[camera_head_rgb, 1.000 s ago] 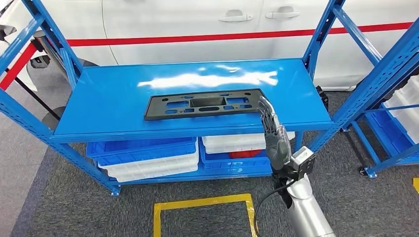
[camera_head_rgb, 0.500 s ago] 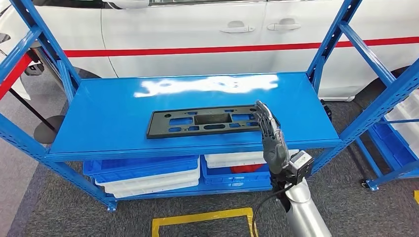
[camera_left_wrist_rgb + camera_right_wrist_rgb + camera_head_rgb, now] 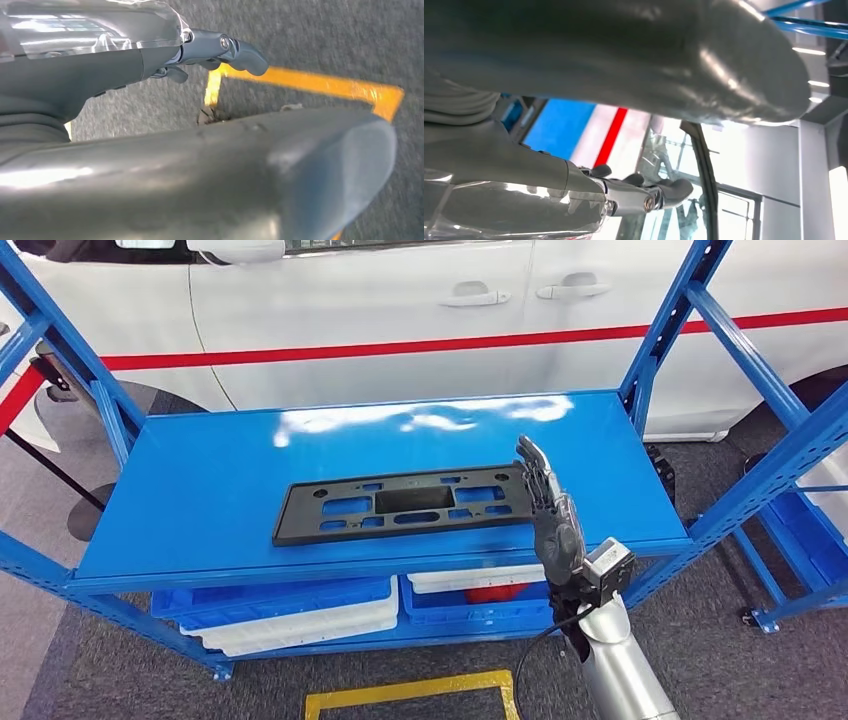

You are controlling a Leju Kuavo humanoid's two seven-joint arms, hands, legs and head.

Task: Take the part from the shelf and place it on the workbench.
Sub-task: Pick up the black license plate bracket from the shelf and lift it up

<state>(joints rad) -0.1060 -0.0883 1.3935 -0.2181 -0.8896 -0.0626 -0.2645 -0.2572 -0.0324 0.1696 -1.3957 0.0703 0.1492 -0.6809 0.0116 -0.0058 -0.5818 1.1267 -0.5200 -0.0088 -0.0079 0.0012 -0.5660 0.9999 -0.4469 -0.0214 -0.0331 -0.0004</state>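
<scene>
A: Where does the part [image 3: 405,503] lie?

B: Flat on the top board of the blue shelf [image 3: 200,480], long side running with the front edge and nearer that edge than the back one. Its right end reaches toward the right front corner.

A: And the right robot hand [image 3: 552,515]?

B: It stands upright just beside the part's right end, fingers straight and pointing up, holding nothing. From the head view I cannot tell whether it touches the part or stands just clear of it.

A: The left robot hand [image 3: 200,165]?

B: It hangs over grey carpet and a yellow floor line [image 3: 310,85]. The fingers I can see look extended and nothing is in it, so I judge it open.

A: How will the part handle?

B: It looks like a thin, flat black plastic plate with many cut-outs, so probably light and fairly stiff, though a long plate like that may flex or swing if lifted by one end. It lies flush on smooth painted metal, so getting fingers under it could be hard; it may slide instead.

A: Where to take hold, then?

B: I would say the right end rim, thumb under and fingers over, or an edge of one of the cut-outs. Drawing it toward the front edge first would expose an underside to grip.
</scene>
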